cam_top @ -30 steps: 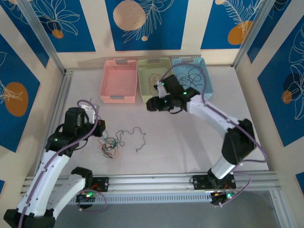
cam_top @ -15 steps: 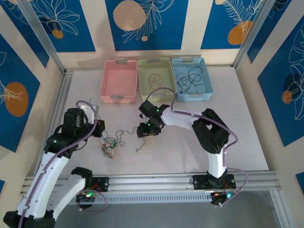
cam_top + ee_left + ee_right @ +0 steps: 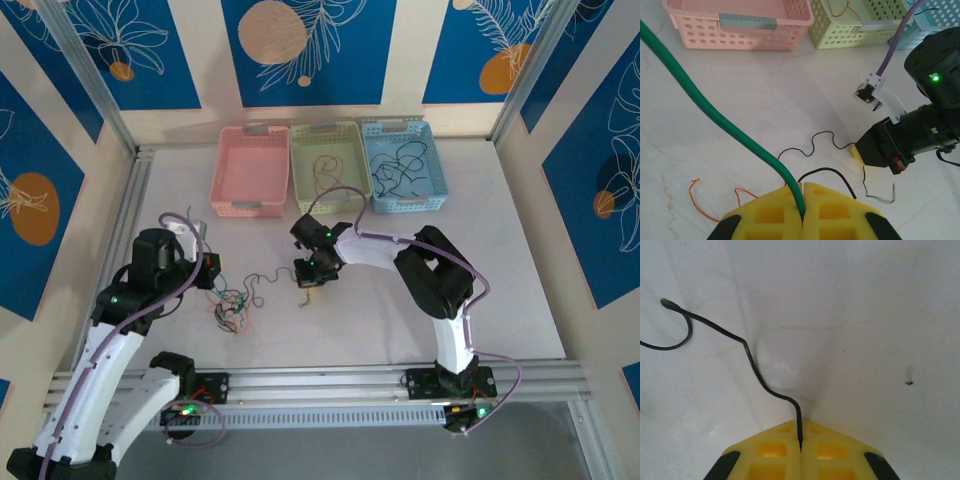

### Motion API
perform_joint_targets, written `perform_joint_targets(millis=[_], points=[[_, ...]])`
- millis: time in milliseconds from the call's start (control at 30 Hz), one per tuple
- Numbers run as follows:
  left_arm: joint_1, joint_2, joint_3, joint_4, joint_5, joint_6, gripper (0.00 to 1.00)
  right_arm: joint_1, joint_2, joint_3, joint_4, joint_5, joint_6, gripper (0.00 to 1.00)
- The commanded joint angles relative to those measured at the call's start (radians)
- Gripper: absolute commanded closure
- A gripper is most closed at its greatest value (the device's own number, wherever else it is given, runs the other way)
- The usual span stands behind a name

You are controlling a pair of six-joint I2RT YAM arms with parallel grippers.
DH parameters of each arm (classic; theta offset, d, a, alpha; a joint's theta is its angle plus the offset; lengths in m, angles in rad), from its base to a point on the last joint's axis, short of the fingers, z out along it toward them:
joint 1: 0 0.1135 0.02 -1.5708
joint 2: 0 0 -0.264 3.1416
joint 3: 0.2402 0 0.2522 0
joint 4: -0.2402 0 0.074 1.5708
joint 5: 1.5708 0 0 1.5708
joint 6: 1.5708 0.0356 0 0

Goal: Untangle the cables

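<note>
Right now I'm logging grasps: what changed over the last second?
The right gripper swung from the baskets back to mid-table and shut on the black cable. The left gripper stayed shut on the green cable; baskets and tangle did not move.

Lab: aluminium-framed robot enclosure (image 3: 93, 85)

We count three baskets: pink basket (image 3: 254, 129), green basket (image 3: 325, 127), blue basket (image 3: 397, 123); a left arm (image 3: 110, 340), a right arm (image 3: 440, 280); cables (image 3: 232, 305) too tangled to number.
</note>
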Motion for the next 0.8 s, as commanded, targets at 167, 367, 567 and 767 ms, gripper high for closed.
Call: perform_joint_targets(millis=[167, 367, 567, 767], points=[[0.015, -0.021, 0.003, 0.007, -0.003, 0.023, 1.0, -0.359, -0.468, -0.301, 0.108, 0.013, 0.02, 1.0], [0.019, -0.041, 0.007, -0.003, -0.051, 0.019, 1.0, -0.831, -0.705, -0.578, 0.103, -0.068, 0.107, 1.0], [0.034, -0.076, 0.016, -0.027, -0.149, 0.013, 1.0, -1.09, -0.799, -0.683, 0.104, -0.09, 0.166, 1.0], [0.036, -0.055, 0.011, -0.015, -0.097, 0.017, 1.0, -1.009, -0.79, -0.653, 0.106, -0.1, 0.124, 1.0]])
